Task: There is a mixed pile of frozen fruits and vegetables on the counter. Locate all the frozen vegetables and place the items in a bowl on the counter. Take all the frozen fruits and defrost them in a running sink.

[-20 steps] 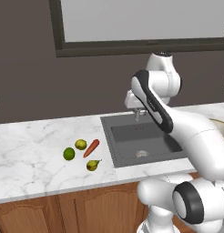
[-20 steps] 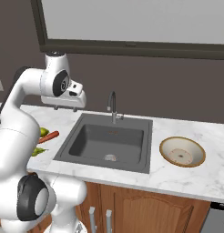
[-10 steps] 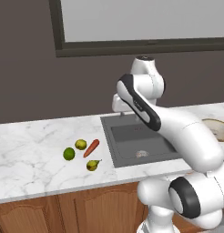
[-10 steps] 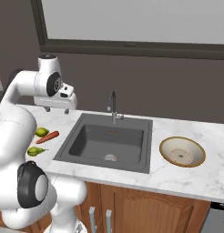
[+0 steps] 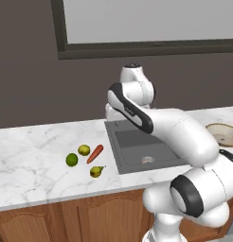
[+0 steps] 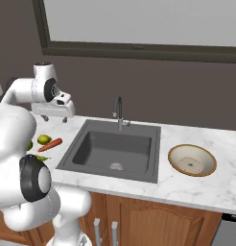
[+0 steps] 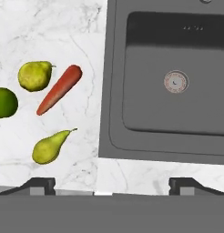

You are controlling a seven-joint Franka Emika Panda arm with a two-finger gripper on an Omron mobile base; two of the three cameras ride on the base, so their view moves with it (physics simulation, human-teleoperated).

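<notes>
Your gripper (image 7: 112,184) hangs high over the counter (image 7: 54,27) with its fingers spread wide and nothing between them, looking straight down on the seam between marble and sink (image 7: 175,73). The pile lies left of the basin, all four pieces apart from one another: the carrot (image 7: 59,89) nearest the sink edge, a yellow-green pear (image 7: 35,75) just beside its thick end, the bright green ball (image 7: 4,103) farther out, the other pear (image 7: 49,146) alone on the near side. Expect the frozen pieces to be hard, light and probably slick; the two rounder pieces may roll if you nudge them. Take the carrot across its middle, square to its length, and the near pear across its fat belly, not the neck. You have bare marble all round the pile for a straight descent, but the bowl (image 6: 192,160) sits beyond the sink, so carry vegetables high over the basin and clear of the faucet (image 6: 118,111).
</notes>
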